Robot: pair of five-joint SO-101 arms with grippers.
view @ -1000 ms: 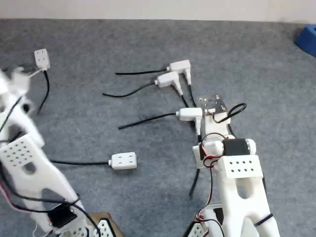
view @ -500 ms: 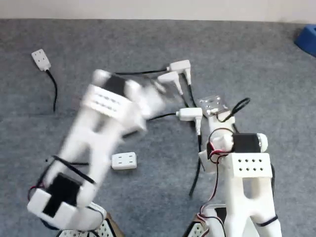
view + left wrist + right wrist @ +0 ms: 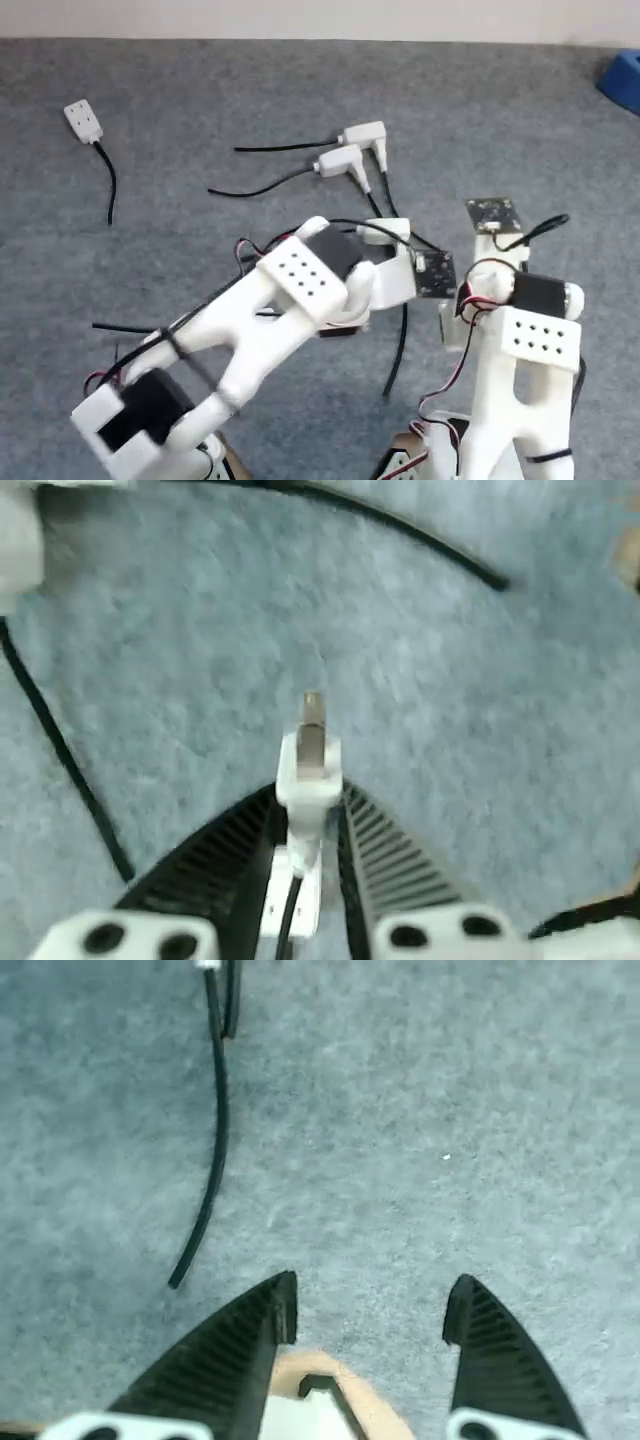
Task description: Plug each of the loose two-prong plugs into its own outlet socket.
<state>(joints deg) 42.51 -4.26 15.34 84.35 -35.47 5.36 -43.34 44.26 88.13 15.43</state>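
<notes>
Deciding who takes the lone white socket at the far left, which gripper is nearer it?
Left. The left gripper, shut on a plug, is over the middle of the carpet, well right of the socket; the right gripper, open, is even farther right.

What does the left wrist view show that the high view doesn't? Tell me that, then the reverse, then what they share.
Left wrist view: the left pincer shut on a white two-prong plug, prongs pointing ahead, its cord running back between the fingers.
High view: the left arm and right arm, a white socket block at the carpet's far left, one white connector beside another, and a blue thing at the edge.
Both: the grey carpet and loose black cords.
</notes>
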